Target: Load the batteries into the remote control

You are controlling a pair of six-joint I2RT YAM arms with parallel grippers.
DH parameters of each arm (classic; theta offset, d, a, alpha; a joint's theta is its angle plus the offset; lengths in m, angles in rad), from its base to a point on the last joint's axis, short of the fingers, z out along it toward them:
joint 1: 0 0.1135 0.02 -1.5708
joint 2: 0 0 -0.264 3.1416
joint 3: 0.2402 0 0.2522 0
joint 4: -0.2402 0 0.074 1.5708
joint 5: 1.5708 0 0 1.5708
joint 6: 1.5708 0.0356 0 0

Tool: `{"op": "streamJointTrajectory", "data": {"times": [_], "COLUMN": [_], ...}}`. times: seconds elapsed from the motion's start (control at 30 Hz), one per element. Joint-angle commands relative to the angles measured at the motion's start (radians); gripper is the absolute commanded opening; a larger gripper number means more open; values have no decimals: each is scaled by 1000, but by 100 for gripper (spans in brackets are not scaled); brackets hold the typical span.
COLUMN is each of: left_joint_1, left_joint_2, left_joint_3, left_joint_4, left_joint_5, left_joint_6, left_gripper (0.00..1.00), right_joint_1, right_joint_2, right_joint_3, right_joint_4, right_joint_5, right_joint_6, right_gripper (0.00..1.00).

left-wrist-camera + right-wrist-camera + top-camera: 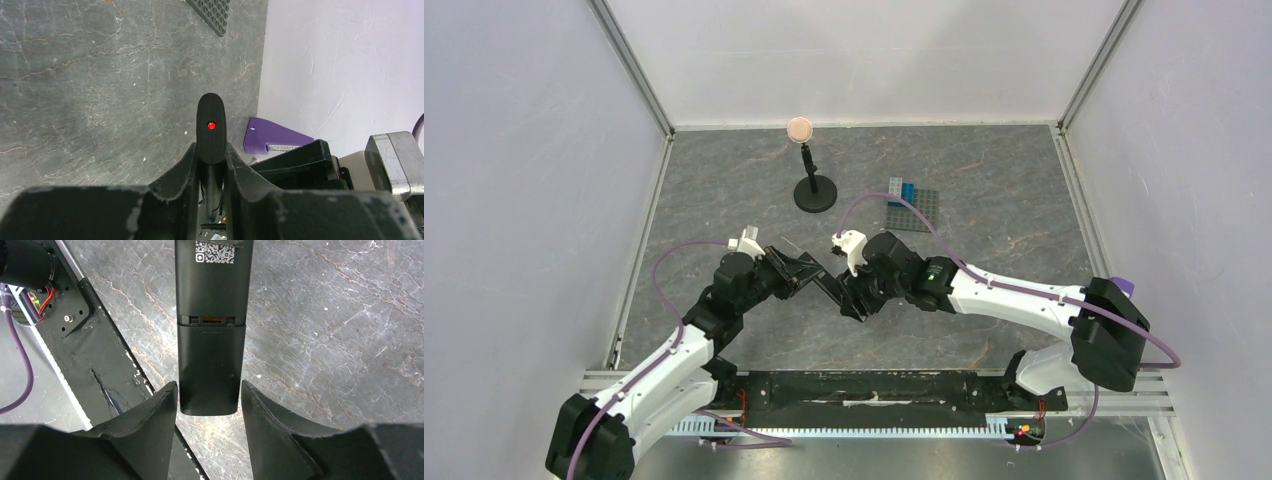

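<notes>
The black remote control [827, 282] hangs in the air between my two grippers. My left gripper [796, 268] is shut on it. In the left wrist view the remote [211, 131] shows end-on between the jaws of the left gripper [211, 156], with a red light on its tip. In the right wrist view its back face [212, 330] shows a QR label and a cover seam with a narrow gap. My right gripper [209, 392] is open, one finger on each side of the remote's near end, not touching. The batteries are not in view.
A grey studded baseplate [914, 208] with blue bricks lies at the back right. A black stand [814, 190] topped with a pink ball [800, 127] is at the back centre. The black mounting rail [95, 365] runs along the near table edge. Pale walls close in the sides.
</notes>
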Motion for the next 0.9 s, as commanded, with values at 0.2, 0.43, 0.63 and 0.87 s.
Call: {"op": "streamJointTrajectory", "data": {"times": [0.2, 0.43, 0.63, 0.87], "left_joint_1": [0, 0, 0, -1], "left_joint_2": [4, 11, 25, 78], "left_joint_3": [-24, -35, -35, -14], "left_joint_4": [145, 201, 200, 196], "left_joint_5": [76, 127, 111, 93], "left_joint_6": [70, 103, 50, -55], "left_gripper": [2, 2, 2, 2], "right_joint_1": [-3, -6, -4, 3], "right_joint_2": [-2, 14, 31, 31], "right_joint_3": [3, 15, 40, 46], "right_joint_4": [57, 58, 42, 23], "right_joint_5": [-14, -30, -46, -48], "right_joint_6": [11, 14, -3, -45], "right_gripper": [47, 40, 42, 48]}}
